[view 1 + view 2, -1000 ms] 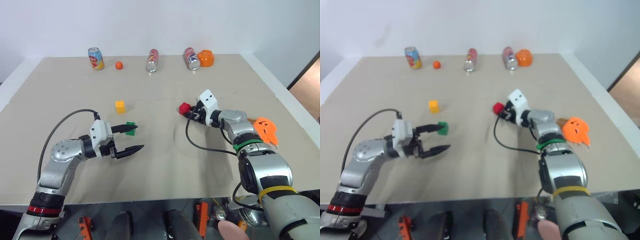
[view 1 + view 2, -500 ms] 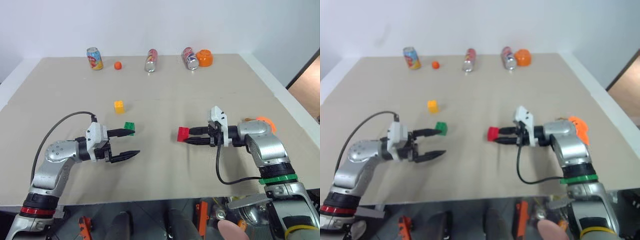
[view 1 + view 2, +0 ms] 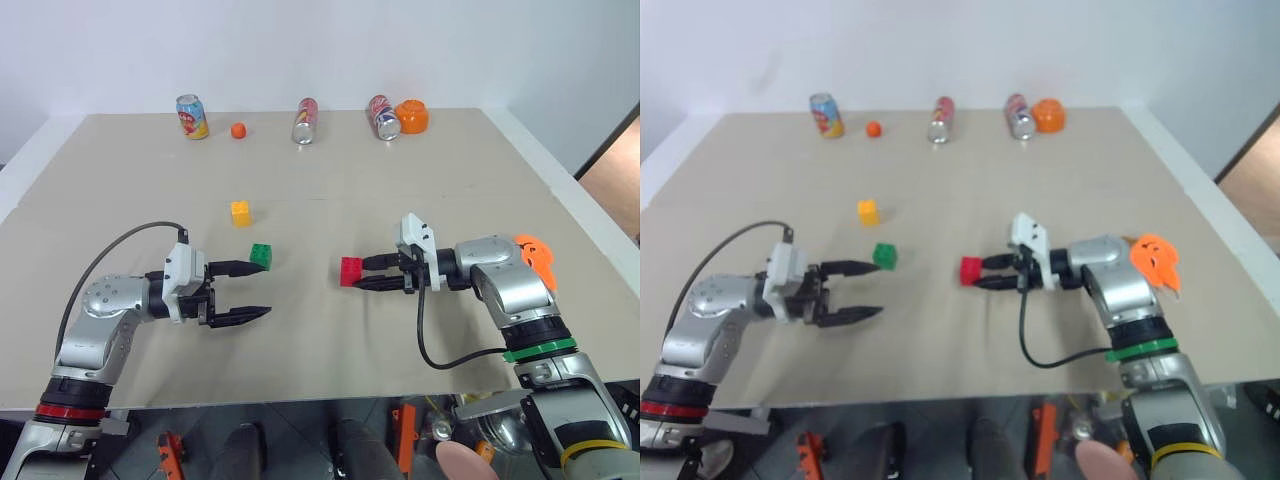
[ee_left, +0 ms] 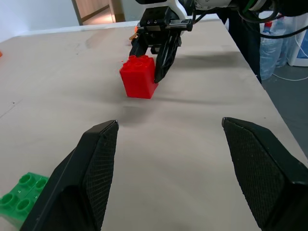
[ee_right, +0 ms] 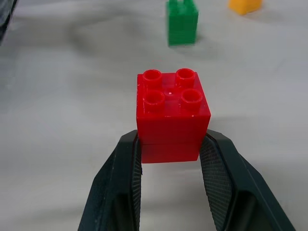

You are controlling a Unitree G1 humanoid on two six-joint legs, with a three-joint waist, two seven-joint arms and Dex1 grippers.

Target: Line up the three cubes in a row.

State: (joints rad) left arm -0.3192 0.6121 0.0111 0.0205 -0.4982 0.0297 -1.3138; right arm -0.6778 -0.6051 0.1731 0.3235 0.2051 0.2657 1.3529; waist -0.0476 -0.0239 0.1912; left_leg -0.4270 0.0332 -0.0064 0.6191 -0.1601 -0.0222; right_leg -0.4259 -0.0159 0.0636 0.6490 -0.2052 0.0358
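Right gripper (image 3: pixel 362 272) jaws pinching red cube (image 3: pixel 351 271); left gripper (image 3: pixel 262 288) jaws spread.

Even, bright, diffuse light falls from above on the beige table (image 3: pixel 330 190), with no glare. Shadows are soft and faint, pooled just under the red cube (image 4: pixel 138 76). In the right wrist view the green cube (image 5: pixel 182 21) near the top edge is blurred, while the red one is sharp.

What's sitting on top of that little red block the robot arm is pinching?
Nothing rests on the red cube: its four round studs are bare. The right gripper clamps its two sides low down, so those side faces are partly covered. Its underside, facing the table, cannot be seen.
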